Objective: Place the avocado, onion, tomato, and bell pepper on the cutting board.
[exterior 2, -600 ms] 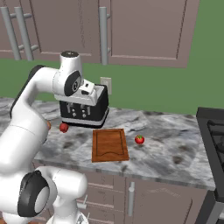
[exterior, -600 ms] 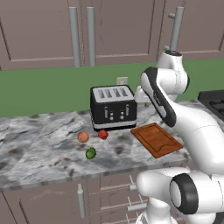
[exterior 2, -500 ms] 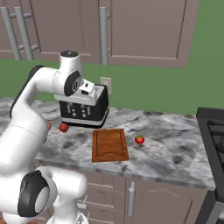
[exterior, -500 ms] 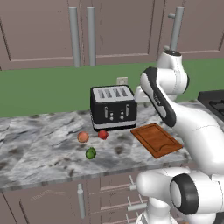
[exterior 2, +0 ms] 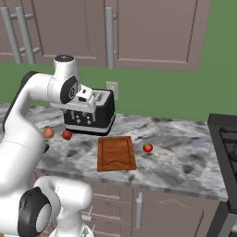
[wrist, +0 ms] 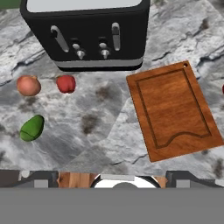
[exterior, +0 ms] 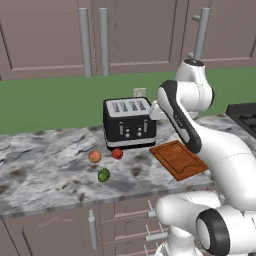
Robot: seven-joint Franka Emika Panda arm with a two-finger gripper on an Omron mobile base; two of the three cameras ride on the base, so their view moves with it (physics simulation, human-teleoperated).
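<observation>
On the marble counter (exterior: 50,160), nothing has shifted since the earlier frames. Cutting board (wrist: 173,109): reddish-brown, grooved border, bare, right of black toaster (exterior: 129,122). Onion (wrist: 28,85), orange-tan; bell pepper, glossy red, just beside it; green avocado (wrist: 32,127) nearer. Red tomato (exterior 2: 147,147) beyond the board. Gripper spread wide, empty.

The arm (exterior: 181,120) rises, bends forward at the elbow; the gripper (exterior 2: 86,96) points down, jaws wide.
</observation>
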